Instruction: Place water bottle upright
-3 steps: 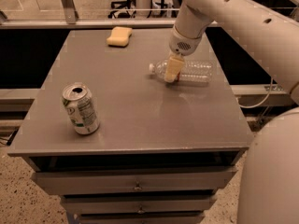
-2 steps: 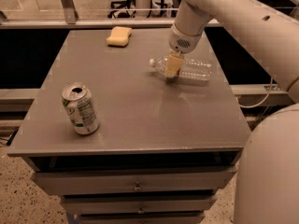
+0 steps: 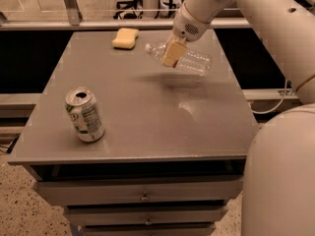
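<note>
The water bottle (image 3: 189, 59) is clear ribbed plastic and hangs on its side in the air above the far right part of the grey table (image 3: 142, 127). Its neck points left. My gripper (image 3: 172, 54) is shut on the bottle around its middle, and one tan finger (image 3: 173, 54) shows across the front of it. The bottle casts a shadow on the table below. The white arm comes down from the upper right.
A green-and-white soda can (image 3: 85, 114) stands upright at the front left. A yellow sponge (image 3: 125, 38) lies at the far edge, left of the bottle. The table has drawers below its front edge. The robot's white body fills the right side.
The bottle lay on the table with the gripper around it; now it is lifted off the surface and held in the air, still on its side.
</note>
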Controlling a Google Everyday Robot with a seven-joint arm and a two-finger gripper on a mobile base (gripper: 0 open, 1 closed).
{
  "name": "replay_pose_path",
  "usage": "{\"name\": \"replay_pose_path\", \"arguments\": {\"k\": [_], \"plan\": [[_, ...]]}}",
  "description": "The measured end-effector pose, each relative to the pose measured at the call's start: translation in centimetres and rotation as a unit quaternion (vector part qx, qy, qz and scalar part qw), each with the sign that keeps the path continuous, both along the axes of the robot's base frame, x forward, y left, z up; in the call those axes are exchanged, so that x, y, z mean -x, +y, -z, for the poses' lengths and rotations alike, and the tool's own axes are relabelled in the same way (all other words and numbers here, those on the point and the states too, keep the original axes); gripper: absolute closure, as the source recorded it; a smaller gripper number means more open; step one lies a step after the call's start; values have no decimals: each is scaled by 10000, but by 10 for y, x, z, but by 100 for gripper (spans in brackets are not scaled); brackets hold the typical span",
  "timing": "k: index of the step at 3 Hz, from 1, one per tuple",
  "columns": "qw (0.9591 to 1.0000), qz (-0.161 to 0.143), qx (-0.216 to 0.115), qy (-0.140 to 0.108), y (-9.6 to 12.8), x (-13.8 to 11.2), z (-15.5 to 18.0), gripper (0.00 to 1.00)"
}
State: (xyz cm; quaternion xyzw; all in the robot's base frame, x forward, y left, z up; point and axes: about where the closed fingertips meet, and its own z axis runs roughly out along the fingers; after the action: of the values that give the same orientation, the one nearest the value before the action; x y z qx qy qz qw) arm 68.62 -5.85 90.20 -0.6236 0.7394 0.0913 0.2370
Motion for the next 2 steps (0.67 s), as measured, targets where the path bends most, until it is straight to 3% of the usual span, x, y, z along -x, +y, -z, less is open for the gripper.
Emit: {"name": "replay_pose_path", "arguments": {"k": [1, 2], "plan": [[9931, -331, -1116, -127, 23, -8, -29, 100], [9692, -637, -2362, -285, 40, -11, -60, 100]]}}
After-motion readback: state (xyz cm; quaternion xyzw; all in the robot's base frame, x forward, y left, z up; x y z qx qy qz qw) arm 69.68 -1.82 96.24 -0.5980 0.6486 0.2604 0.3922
